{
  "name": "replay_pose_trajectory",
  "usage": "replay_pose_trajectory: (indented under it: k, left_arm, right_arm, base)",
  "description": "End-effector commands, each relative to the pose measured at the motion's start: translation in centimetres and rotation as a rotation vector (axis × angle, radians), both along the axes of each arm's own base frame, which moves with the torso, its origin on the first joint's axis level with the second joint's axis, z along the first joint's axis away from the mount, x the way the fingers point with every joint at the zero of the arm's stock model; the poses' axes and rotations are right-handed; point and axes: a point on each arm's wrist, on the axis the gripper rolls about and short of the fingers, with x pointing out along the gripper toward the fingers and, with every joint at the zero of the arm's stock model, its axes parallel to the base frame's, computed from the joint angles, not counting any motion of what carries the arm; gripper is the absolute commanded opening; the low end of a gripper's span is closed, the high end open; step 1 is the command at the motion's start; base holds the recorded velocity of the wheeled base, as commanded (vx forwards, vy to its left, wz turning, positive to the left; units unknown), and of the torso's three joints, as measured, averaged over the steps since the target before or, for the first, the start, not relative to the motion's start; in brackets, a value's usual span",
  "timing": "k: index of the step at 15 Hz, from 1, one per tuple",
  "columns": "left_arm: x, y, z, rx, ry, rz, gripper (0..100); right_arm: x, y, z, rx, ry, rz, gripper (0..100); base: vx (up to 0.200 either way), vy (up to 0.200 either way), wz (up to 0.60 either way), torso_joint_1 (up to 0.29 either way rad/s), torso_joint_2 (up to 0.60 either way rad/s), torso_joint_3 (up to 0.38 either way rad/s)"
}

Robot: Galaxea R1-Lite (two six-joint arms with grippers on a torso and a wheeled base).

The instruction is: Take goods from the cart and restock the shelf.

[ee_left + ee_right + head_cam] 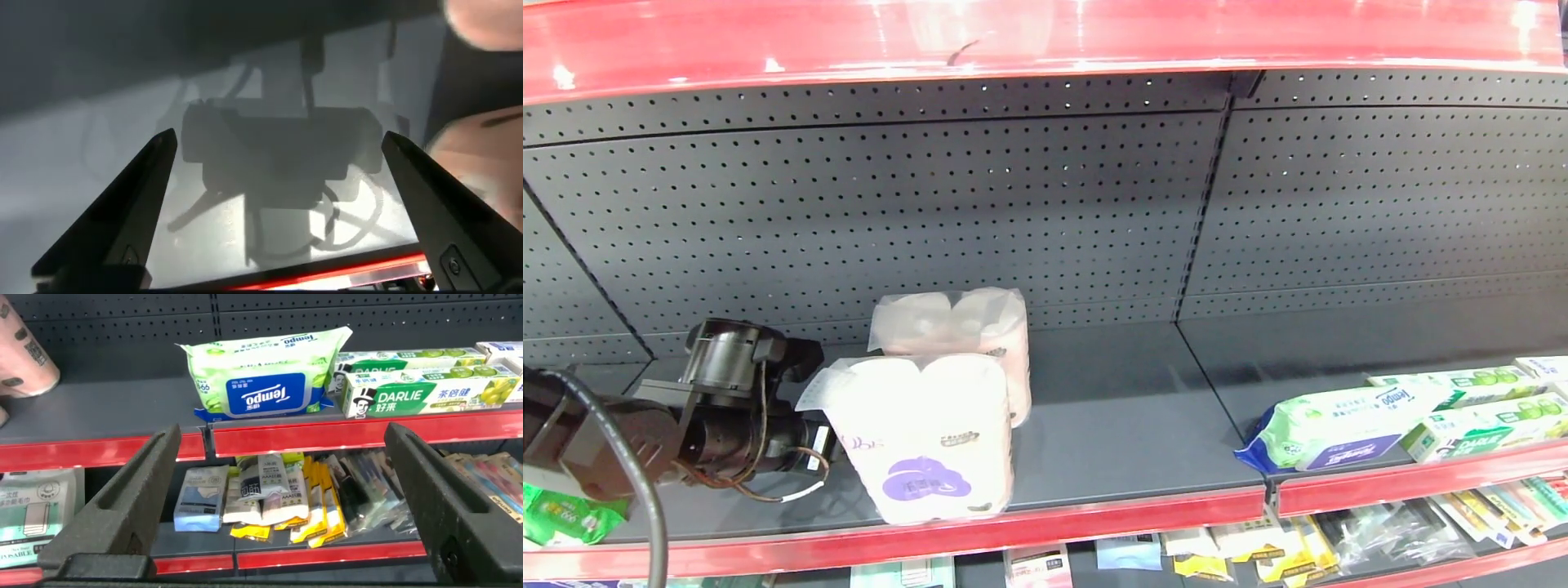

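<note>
Two wrapped toilet paper packs stand on the grey shelf [1127, 433], one at the front edge [927, 441] and one behind it [964, 335]. My left arm [727, 400] is above the shelf just left of the front pack. In the left wrist view my left gripper [279, 137] is open over the bare shelf floor with nothing between its fingers, and a pale pink pack [482, 155] lies off to one side. My right gripper [283, 431] is open and empty in front of the shelf's red edge [327, 433].
A green wet-wipes pack [1339, 425] [261, 371] and toothpaste boxes [1486, 425] [417, 388] lie on the right shelf section. Small packets [270, 498] fill the shelf below. A green packet [564, 514] sits at far left. Bare shelf floor lies between the packs and the wipes.
</note>
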Motion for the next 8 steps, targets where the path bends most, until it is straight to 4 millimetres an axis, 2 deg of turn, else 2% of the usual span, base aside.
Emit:
replay_pose_trajectory:
  k: [1,8]
  left_arm:
    - [0.3,-0.4,0.1,-0.001,-0.007,-0.012,100]
    - [0.9,-1.4,0.4,-0.001,-0.022,-0.045,100]
  right_arm:
    - [0.0,0.0,0.0,0.0,0.001,0.001,100]
    - [0.0,0.0,0.0,0.0,0.001,0.001,100]
  base:
    - [0.0,0.0,0.0,0.0,0.0,0.0]
    - [0.0,0.0,0.0,0.0,0.0,0.0]
